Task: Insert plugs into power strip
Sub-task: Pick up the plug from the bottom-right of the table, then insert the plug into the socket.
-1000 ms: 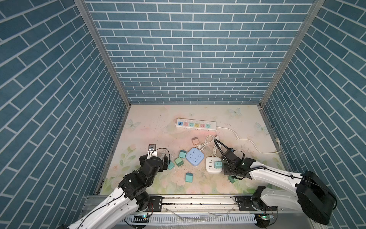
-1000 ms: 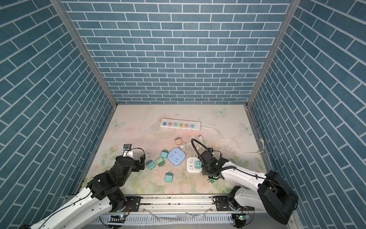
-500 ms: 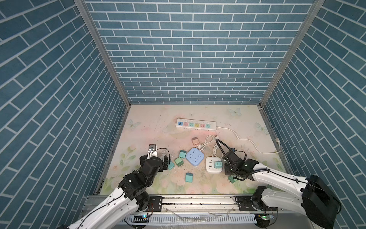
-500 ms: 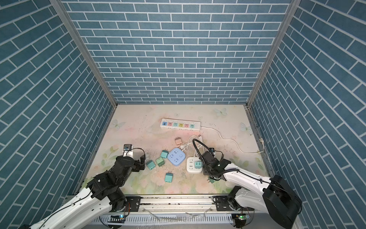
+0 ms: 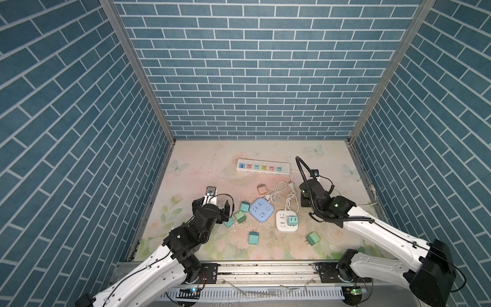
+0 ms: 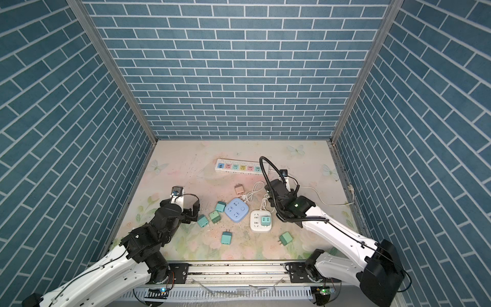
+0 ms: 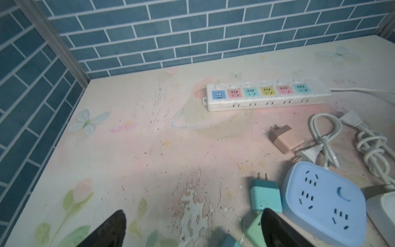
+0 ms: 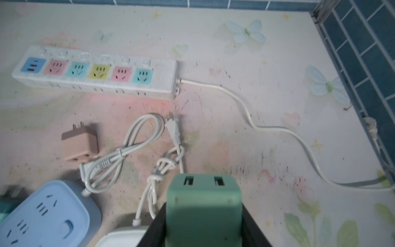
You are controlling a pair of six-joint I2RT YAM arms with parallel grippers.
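Three teal cube-shaped plastic plugs (image 5: pixel 239 216) lie just left of the pale blue rounded socket block (image 5: pixel 261 210). The left gripper (image 7: pixel 193 222) hovers beside them, jaws spread and empty, too high to take one. Right of that block, the right gripper (image 8: pixel 204 216) clenches a green two-port plug (image 8: pixel 203 192), prongs perhaps downward, bound for the long white power strip (image 5: pixel 261 168) beyond. Only the right wrist view shows this grip.

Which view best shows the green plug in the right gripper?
Right wrist view: the green plug fills the foreground, clamped in the right gripper, its two slots facing the camera. In both top views the gripper body largely covers it; the left wrist view misses it.
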